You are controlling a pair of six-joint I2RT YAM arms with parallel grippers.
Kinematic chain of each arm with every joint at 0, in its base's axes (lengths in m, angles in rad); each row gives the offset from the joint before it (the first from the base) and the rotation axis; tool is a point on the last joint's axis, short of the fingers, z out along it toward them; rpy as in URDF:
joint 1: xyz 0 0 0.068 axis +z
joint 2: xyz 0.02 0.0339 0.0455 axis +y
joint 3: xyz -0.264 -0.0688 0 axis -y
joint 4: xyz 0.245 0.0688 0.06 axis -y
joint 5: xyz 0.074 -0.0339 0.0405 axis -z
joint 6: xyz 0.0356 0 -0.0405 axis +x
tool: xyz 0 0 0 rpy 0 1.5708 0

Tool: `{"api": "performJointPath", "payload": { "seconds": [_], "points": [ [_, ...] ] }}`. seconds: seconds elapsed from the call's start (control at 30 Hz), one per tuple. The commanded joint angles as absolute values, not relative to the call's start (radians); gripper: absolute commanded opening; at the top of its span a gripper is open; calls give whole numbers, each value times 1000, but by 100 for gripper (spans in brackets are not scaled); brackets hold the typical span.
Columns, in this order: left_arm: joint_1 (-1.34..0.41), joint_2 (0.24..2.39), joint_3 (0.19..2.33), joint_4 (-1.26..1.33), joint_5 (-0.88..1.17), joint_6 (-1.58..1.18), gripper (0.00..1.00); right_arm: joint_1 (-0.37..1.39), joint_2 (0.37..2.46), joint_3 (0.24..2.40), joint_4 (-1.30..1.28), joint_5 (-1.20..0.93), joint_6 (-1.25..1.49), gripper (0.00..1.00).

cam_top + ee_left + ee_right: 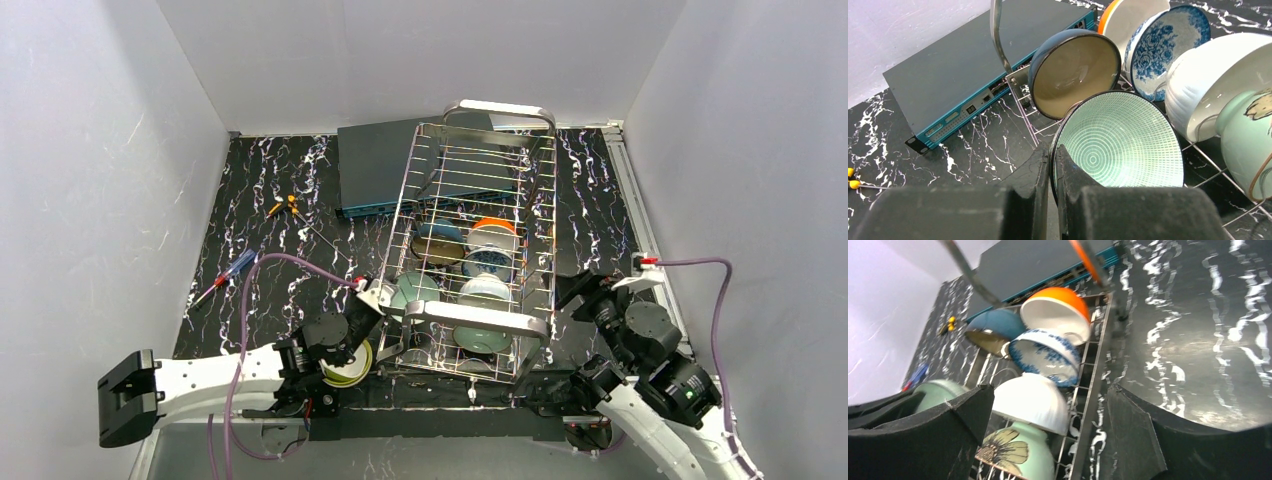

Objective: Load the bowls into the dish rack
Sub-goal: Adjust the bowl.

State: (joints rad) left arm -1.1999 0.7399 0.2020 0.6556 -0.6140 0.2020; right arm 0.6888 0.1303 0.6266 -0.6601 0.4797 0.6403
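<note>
The steel wire dish rack [530, 325] stands mid-table and holds several bowls on edge. My left gripper [1054, 160] [378, 298] is at its near left corner, shut on the rim of a pale green patterned bowl [1120, 137] [415, 289]. Behind that bowl lean a dark bowl with a beige inside [1073, 72], a blue-patterned bowl [1168, 47], an orange-and-white bowl [1055, 310], a white bowl [1033, 400] and a green flowered one [1018, 450]. A lime-yellow bowl [350, 362] lies on the table under my left arm. My right gripper [582, 290] [1048, 415] is open beside the rack's right side, holding nothing.
A flat dark-teal box [385, 165] lies behind the rack at the back. Small screwdrivers [285, 207] and a blue-and-red tool [225, 278] lie on the black marbled table [270, 250] to the left. White walls close in on three sides.
</note>
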Motion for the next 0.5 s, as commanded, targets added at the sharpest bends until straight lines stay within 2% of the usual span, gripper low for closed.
{"api": "performJointPath", "payload": {
  "seconds": [0.0, 0.23, 0.47],
  "points": [
    [-1200, 773, 225, 791, -599, 270, 0, 692, 122, 559, -477, 278, 700, 92],
    [-1178, 891, 217, 964, -542, 433, 0, 692, 245, 549, -359, 89, 674, 98],
    [-1029, 887, 202, 1005, -301, 334, 0, 693, 314, 560, -286, -44, 606, 99]
  ]
}}
